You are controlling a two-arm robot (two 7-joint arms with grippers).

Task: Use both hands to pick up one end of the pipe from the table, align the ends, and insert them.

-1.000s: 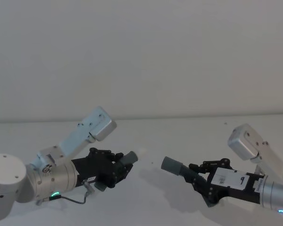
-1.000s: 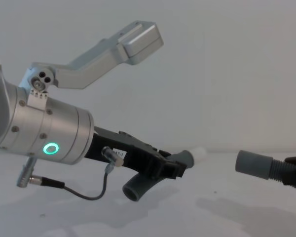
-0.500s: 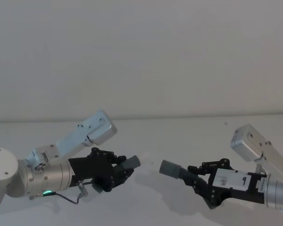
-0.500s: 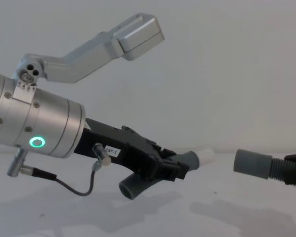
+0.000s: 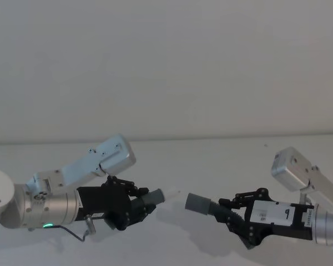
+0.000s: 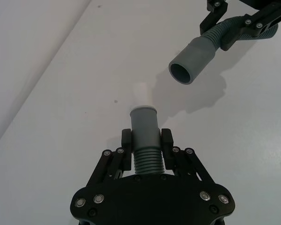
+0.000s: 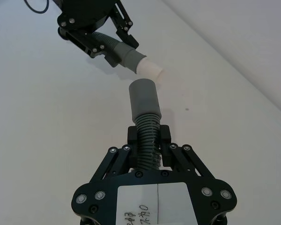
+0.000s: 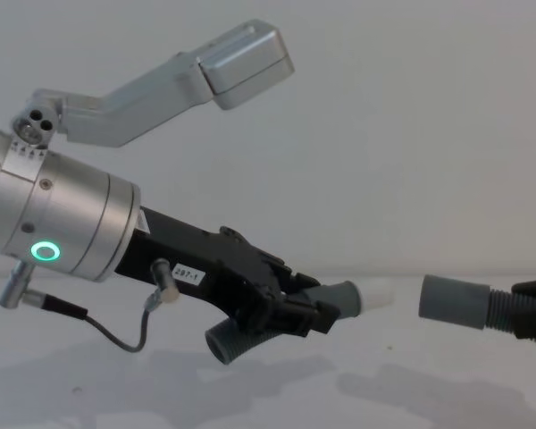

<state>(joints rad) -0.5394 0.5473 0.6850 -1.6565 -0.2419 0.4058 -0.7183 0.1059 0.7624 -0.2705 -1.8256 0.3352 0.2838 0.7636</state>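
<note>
Looking down from the head view, I see the left gripper (image 5: 134,203) and the right gripper (image 5: 231,211) held up over the white table (image 5: 211,160). Each one has its jaws squeezed tight on a piece of the pipe. The left end (image 5: 154,195) points to the right and has a small white tip (image 5: 170,193) sticking out. The right end (image 5: 198,203) points left, toward that tip. The two ends are near each other but they are apart, with a gap between them.

From the left wrist view, the left gripper (image 6: 146,151) clamps the rear of the smooth cuff, where it meets the bumpy, ribbed part of the dark grey hose. The cuff points straight away from the gripper, with the white tip (image 6: 140,95) on its front. Farther off, the other cuff (image 6: 193,60) shows its round open mouth, turned toward this one.

From the right wrist view, the right gripper (image 7: 148,143) is shut on the ribbed hose. Its smooth grey cuff (image 7: 144,97) points away from the gripper. The left gripper's cuff (image 7: 127,57) and white tip (image 7: 149,70) sit just past it, slanted a little to one side.

From the chest view, the left gripper (image 8: 297,308) comes in big from the left, with a green ring light (image 8: 44,251) on its silver wrist. Its cuff (image 8: 339,295) tilts slightly upward and points right. The right cuff (image 8: 451,301) lies nearly flat, mouth facing left. A short stub of hose (image 8: 230,340) hangs below the left gripper.
</note>
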